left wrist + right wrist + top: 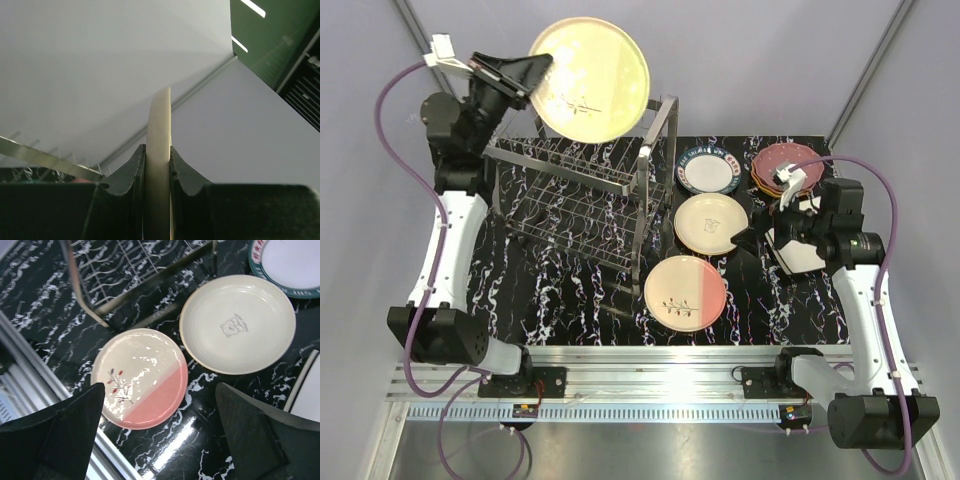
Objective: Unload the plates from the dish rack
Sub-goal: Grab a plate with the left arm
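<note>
From above, we see the left gripper (540,68) clamped on the left rim of a round yellow plate (588,80). The plate is held up clear of the dish rack (585,190), over the rack's far side, toward the far left corner of the tabletop (570,300). Its disc reaches rightward from the grip, the face with a small sprig drawing turned up to the camera. To the right of the rack, a green-rimmed plate (709,170), a cream plate (710,223) and a pink-and-cream plate (685,292) lie in a column from far to near. A maroon stack (785,165) sits near the far right corner, and the right gripper (740,240) hovers just beside the cream plate. In the left wrist view we meet the yellow plate edge-on, a pale upright band pinched between the two dark fingers (131,175), which press on both faces; it runs straight away from them. In the right wrist view the jaws stand wide apart and hold nothing, above the pink-and-cream plate, with the cream plate just beyond it.
</note>
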You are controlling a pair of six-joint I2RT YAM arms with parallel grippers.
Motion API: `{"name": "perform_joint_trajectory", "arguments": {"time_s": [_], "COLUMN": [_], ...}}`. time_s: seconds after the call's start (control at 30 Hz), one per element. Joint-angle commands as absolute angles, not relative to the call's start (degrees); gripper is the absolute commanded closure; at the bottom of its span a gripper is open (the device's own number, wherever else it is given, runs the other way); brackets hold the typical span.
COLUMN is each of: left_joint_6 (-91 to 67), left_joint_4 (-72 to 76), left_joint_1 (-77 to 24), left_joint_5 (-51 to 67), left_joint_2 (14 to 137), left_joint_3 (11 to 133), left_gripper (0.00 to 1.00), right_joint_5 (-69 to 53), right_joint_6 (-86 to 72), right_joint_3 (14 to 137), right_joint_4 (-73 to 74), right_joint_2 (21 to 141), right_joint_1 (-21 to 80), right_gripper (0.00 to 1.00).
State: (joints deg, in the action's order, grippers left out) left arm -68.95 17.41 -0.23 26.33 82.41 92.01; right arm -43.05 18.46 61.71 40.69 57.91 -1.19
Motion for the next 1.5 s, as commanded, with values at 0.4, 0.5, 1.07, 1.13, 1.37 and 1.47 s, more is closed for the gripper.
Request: {"name": "perform_joint_trajectory", "arguments": {"time_s": [0.4,0.5,1.07,1.13,1.37,1.47], "left_joint_6": [-76.64,-75.76,-71.02,-70.4,-68.64,-68.2], "left_joint_4": [29.8,29.36,29.18,29.0,27.6,27.6], "left_joint_1": [-14.32,-17.48,-28.91,-29.88,-30.5,-30.41], "left_joint_5": [31.55,31.55,27.34,26.46,25.49,25.4], "left_joint_2": [74.18,74.35,77.78,78.22,78.22,77.87], "left_joint_3": [83.06,82.0,79.89,79.89,79.37,78.75], "left_gripper": [1.0,1.0,1.0,1.0,1.0,1.0], "right_joint_5": [-72.07,-69.88,-65.74,-65.57,-65.39,-66.09], "right_joint_6": [-33.79,-46.37,-57.47,-60.02,-62.31,-62.31], "right_joint_3": [71.55,69.96,65.13,63.82,61.53,61.0], "right_joint_4": [5.58,-5.17,-13.88,-16.51,-19.95,-20.74], "right_joint_2": [60.12,59.94,63.02,62.93,60.91,59.94], "right_joint_1": [-1.49,-1.06,6.5,6.59,6.59,5.89], "right_gripper": [0.0,0.0,0.2,0.32,0.77,1.0]}}
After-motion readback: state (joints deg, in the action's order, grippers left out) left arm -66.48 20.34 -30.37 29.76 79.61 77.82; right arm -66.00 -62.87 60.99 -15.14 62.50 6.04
